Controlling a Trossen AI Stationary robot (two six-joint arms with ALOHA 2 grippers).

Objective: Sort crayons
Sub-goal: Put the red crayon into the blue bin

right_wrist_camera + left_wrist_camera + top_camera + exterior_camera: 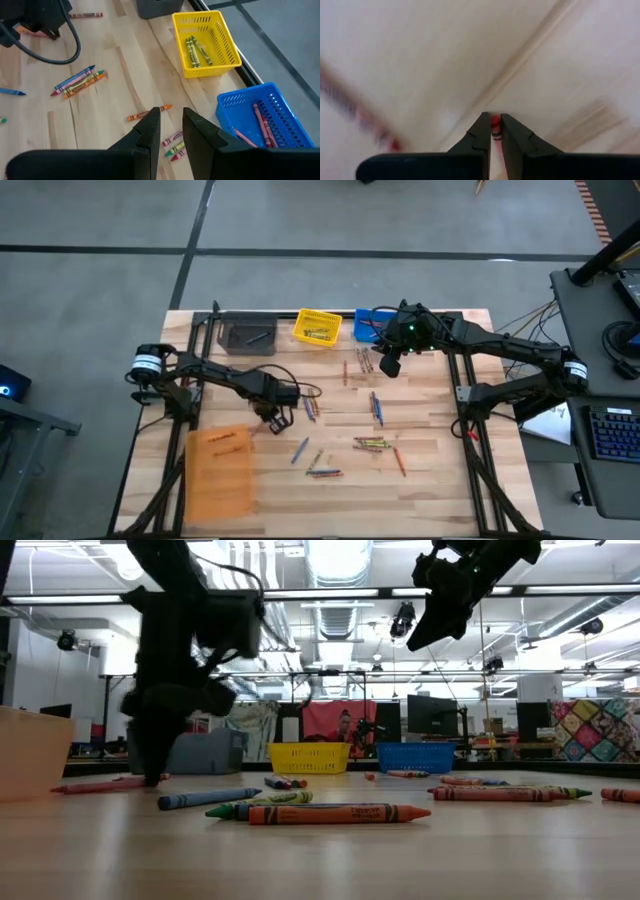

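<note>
Crayons lie scattered on the wooden table (pixel 430 480), among them a cluster (pixel 372 443) and a pair (pixel 377 408). In the low view an orange-red crayon (pixel 340 813) and a blue one (pixel 208 799) lie nearest. My left gripper (pixel 275 418) is low over the table beside the orange bin (pixel 220 470), shut on a red crayon (pixel 495 122). My right gripper (pixel 388 363) hangs high above the table near the blue bin (pixel 370 325). It is open and empty (pixel 171 120). My left gripper pinches a red crayon between its two fingertips; only the crayon's end (pixel 495 121) shows between them. The fingers point down at the table from above. The fingers hide the rest of the crayon, and I cannot tell whether it is clear of the table.
A grey bin (pixel 245 335), a yellow bin (pixel 205 42) with green crayons and the blue bin (pixel 262 117) with reddish crayons stand along the far edge. Black frame posts stand at the table's left and right sides. Another red crayon (pixel 100 785) lies by my left gripper.
</note>
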